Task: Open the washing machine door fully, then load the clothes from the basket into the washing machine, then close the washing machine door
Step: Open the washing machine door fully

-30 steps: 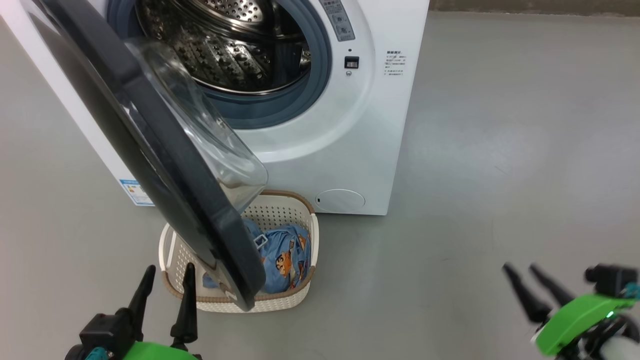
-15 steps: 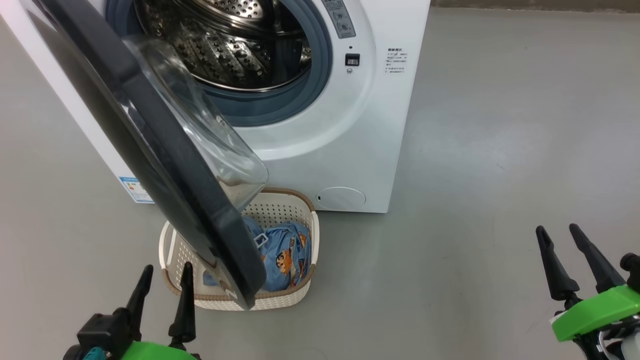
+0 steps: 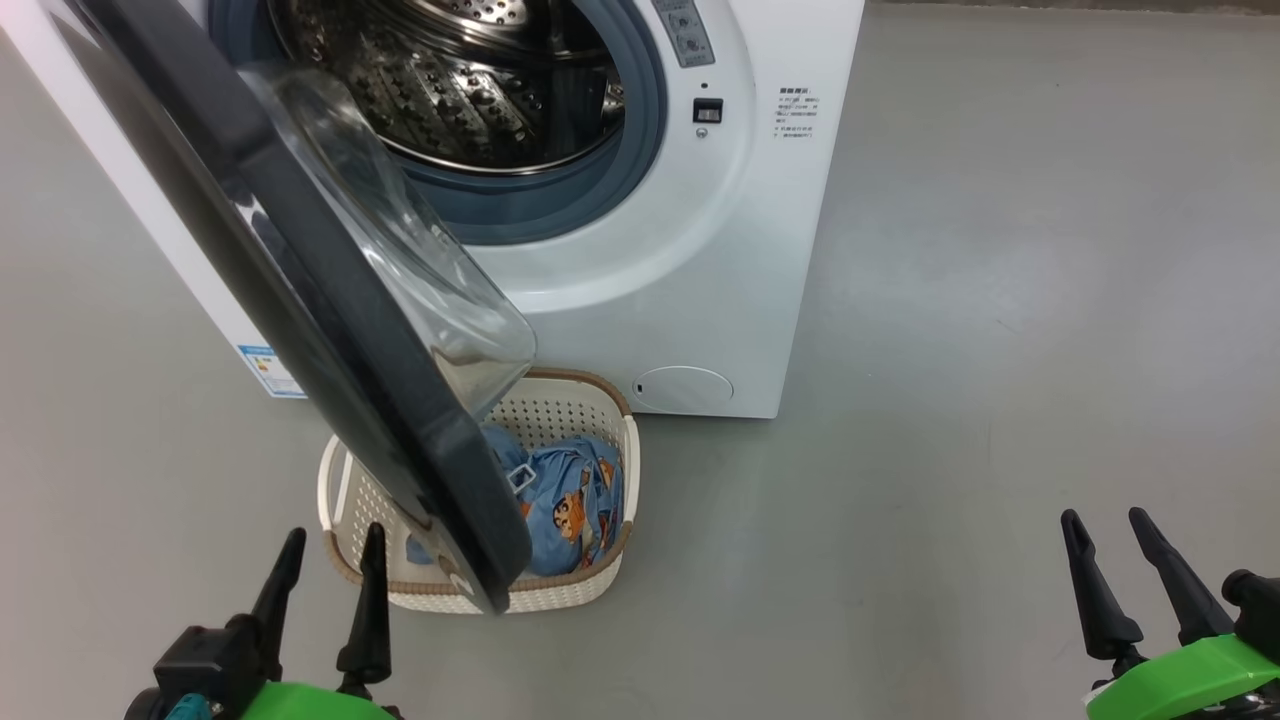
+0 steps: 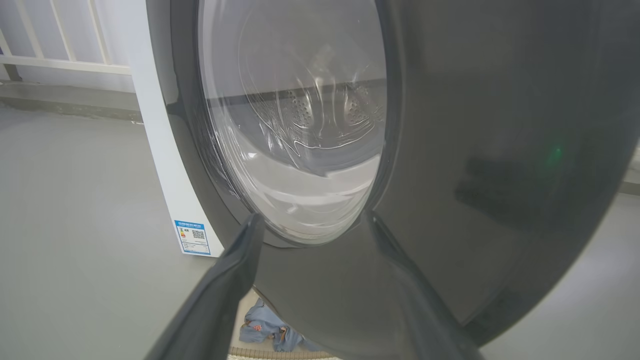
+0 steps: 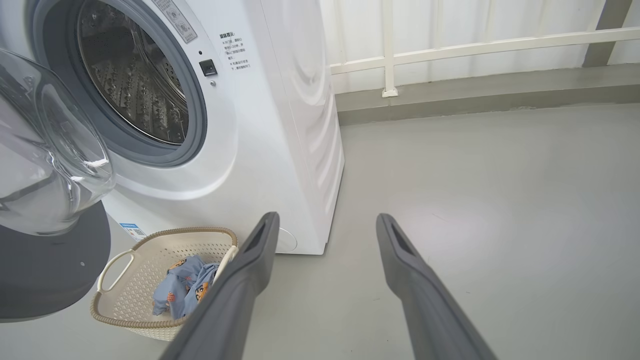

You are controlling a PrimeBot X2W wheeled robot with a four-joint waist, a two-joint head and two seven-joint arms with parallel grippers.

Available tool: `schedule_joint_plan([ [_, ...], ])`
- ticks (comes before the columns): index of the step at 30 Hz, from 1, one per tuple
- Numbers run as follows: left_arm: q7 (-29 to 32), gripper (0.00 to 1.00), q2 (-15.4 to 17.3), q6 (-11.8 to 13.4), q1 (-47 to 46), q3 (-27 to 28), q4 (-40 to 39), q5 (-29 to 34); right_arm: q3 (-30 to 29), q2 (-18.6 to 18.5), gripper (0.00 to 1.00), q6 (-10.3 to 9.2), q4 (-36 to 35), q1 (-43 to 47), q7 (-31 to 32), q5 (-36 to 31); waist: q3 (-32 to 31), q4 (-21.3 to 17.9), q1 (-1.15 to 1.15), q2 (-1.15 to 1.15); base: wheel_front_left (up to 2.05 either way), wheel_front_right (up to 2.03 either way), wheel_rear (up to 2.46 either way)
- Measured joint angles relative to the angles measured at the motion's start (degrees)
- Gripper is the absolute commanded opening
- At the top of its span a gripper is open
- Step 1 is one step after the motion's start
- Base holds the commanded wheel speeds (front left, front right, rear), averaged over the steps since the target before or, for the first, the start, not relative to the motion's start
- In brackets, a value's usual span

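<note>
The white washing machine (image 3: 640,300) (image 5: 280,125) stands with its steel drum exposed. Its black washing machine door (image 3: 330,330) (image 4: 500,150) (image 5: 45,260) hangs swung out to the left, part-way open, over the basket. The cream basket (image 3: 600,420) (image 5: 155,260) sits on the floor in front of the machine, holding the light-blue printed clothes (image 3: 570,500) (image 5: 182,287) (image 4: 270,332). My left gripper (image 3: 330,545) (image 4: 312,222) is open, just outside the door's outer face near its lower edge. My right gripper (image 3: 1105,520) (image 5: 325,220) is open and empty, far right over bare floor.
Grey floor (image 3: 1000,300) stretches to the right of the machine. A white railing (image 5: 475,47) on a low kerb runs behind. A blue sticker (image 3: 262,370) marks the machine's lower left front.
My right gripper swung from a tilted pose to fingers pointing up, then dropped lower in the view. The camera shifted slightly. The left gripper and the door have stayed put.
</note>
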Motion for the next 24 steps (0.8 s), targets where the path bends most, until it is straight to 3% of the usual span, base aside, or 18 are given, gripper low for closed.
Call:
schedule_joint_plan([
  [8,0.00,1.00,-0.04,0.00,-0.08,0.10,-0.01,0.00,-0.23,0.36,1.00,0.00,-0.03,-0.01,0.00,-0.10,0.31,-0.12,0.00,0.00,0.00,0.00,0.00],
  [9,0.00,0.55,-0.04,0.00,-0.08,0.13,-0.01,0.00,-0.25,0.36,1.00,0.00,-0.03,-0.01,0.01,-0.10,0.29,-0.09,0.00,0.00,0.00,0.00,0.00],
  [10,0.00,0.38,-0.07,0.00,-0.09,0.27,-0.01,0.00,-0.29,0.36,1.00,0.00,-0.03,-0.01,0.00,-0.10,0.25,-0.06,0.00,0.00,0.00,0.00,0.00],
  [11,0.00,0.05,-0.09,0.00,-0.14,0.55,-0.05,-0.03,-0.34,0.36,1.00,0.00,-0.02,-0.01,0.01,-0.10,0.19,-0.01,0.00,0.00,0.00,0.00,0.00],
  [12,0.00,0.00,-0.09,0.00,-0.24,0.80,-0.13,-0.15,-0.37,0.36,1.00,0.00,-0.01,-0.01,0.00,-0.10,0.13,0.05,0.00,0.00,0.00,0.00,0.00],
  [19,0.00,0.00,-0.26,0.12,-1.14,6.06,-5.56,-0.53,-0.43,0.36,1.00,0.00,0.26,0.01,0.00,-0.10,-0.43,0.17,0.00,0.00,0.00,0.00,0.00],
  [24,-0.02,0.00,-0.27,3.34,-3.88,7.95,-16.13,-0.82,-0.25,0.33,1.00,0.00,0.42,0.03,0.00,-0.10,-0.61,0.13,0.00,0.00,0.00,0.00,0.00],
])
